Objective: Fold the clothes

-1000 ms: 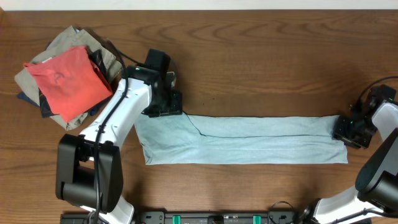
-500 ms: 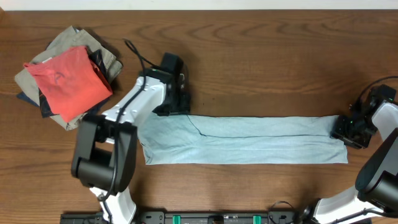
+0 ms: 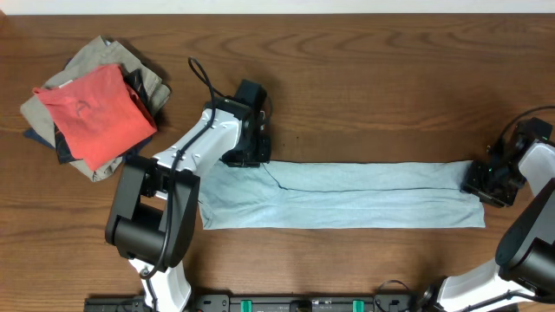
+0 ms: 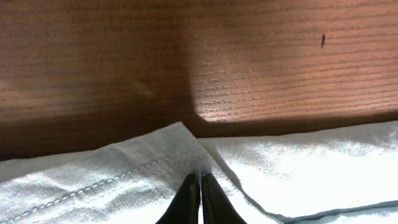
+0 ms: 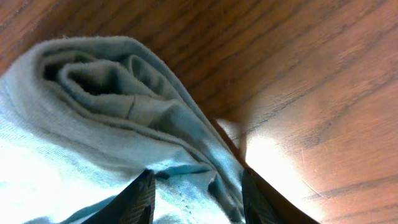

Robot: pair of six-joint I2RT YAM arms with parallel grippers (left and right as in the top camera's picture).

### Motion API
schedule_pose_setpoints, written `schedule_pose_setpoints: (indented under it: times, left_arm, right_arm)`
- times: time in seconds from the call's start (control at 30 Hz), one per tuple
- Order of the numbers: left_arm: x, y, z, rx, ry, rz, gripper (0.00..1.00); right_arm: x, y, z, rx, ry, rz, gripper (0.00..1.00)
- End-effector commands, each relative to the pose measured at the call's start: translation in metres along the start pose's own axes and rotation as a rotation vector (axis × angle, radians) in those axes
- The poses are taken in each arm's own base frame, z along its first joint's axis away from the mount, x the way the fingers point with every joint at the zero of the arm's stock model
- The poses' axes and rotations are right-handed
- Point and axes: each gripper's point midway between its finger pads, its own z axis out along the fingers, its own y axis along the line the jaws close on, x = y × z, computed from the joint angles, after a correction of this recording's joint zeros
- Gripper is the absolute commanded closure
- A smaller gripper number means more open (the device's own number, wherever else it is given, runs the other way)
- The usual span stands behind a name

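Note:
The clothes, a light blue-grey T-shirt, lie folded into a long flat strip across the table's middle. My left gripper sits at the strip's upper left edge. In the left wrist view its jaws are pressed together, empty, just over the cloth. My right gripper is at the strip's right end. In the right wrist view its fingers stand apart on either side of the rolled, bunched fabric, which rests loosely on the wood.
A pile of other garments lies at the back left: a red-orange one on top of a khaki-beige one and something dark. Bare brown wood runs behind the strip. The left arm's cable loops above it.
My left arm has slid right along the strip's upper edge and its jaws have closed. The right arm and the strip have stayed in place.

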Motion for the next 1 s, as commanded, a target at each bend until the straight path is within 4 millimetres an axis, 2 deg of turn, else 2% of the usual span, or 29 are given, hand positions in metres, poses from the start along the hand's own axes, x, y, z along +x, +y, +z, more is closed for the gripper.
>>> schedule_pose_setpoints:
  times: [0.0,0.03,0.07,0.2,0.57,0.7,0.97]
  left_arm:
    - [0.005,0.005,0.005,-0.021,0.021,-0.002,0.94]
    - [0.005,0.005,0.005,-0.020,0.022,-0.002,0.90]
    - [0.005,0.004,0.005,-0.020,0.021,-0.002,0.75]
    - [0.003,0.001,0.005,-0.002,0.013,-0.012,0.57]
    - [0.002,0.003,0.007,-0.016,0.006,-0.068,0.57]
    - [0.006,0.005,0.009,-0.020,0.016,-0.070,0.70]
    - [0.018,0.011,0.021,-0.029,0.040,-0.074,0.71]
  right_arm:
    - [0.003,-0.002,0.004,-0.008,0.016,0.007,0.56]
    - [0.003,-0.002,0.004,-0.008,0.017,0.007,0.56]
    - [0.003,-0.002,0.004,-0.008,0.017,0.007,0.56]
    - [0.003,-0.002,0.004,-0.008,0.017,0.007,0.56]
    - [0.004,-0.002,0.004,-0.008,0.019,0.007,0.56]
    - [0.004,-0.002,0.004,-0.008,0.019,0.007,0.56]
    - [0.004,-0.002,0.004,-0.008,0.019,0.007,0.56]
